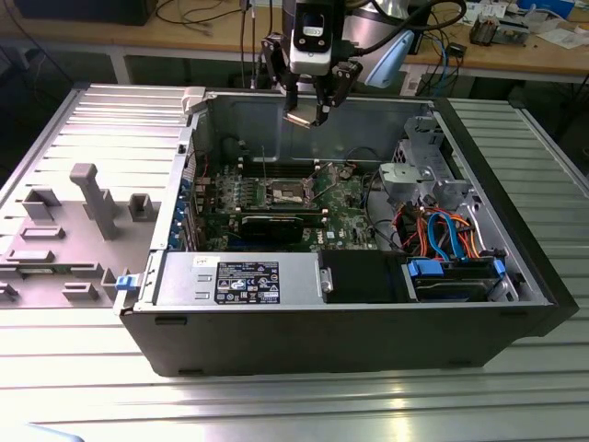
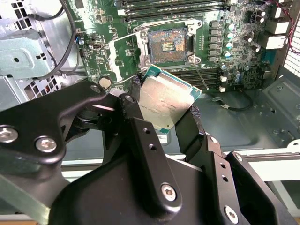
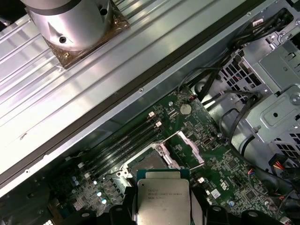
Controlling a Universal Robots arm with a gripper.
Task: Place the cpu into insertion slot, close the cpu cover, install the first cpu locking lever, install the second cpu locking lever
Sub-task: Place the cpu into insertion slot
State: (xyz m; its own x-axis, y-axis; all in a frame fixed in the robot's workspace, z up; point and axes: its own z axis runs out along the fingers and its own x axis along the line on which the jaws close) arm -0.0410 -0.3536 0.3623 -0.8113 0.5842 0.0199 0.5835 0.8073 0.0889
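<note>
The arm's black two-fingered pincer (image 1: 308, 112) is closed on the cpu (image 2: 164, 104), a small flat square chip with a shiny silver top, pinching it by two opposite edges. It hangs over the open dark computer case (image 1: 368, 333) that sits on the ribbed metal bench (image 1: 276, 405). The insertion slot (image 2: 168, 43), a square socket with a dark centre and silvery rim in the green motherboard (image 1: 354, 219), lies well below the chip and is empty. The thin silvery cpu cover (image 2: 123, 58) is swung open beside it. Being square, the chip has no long axis. Its metal face points up toward the wrist, and in the second wrist view its edges look turned out of line with the socket's rim.
</note>
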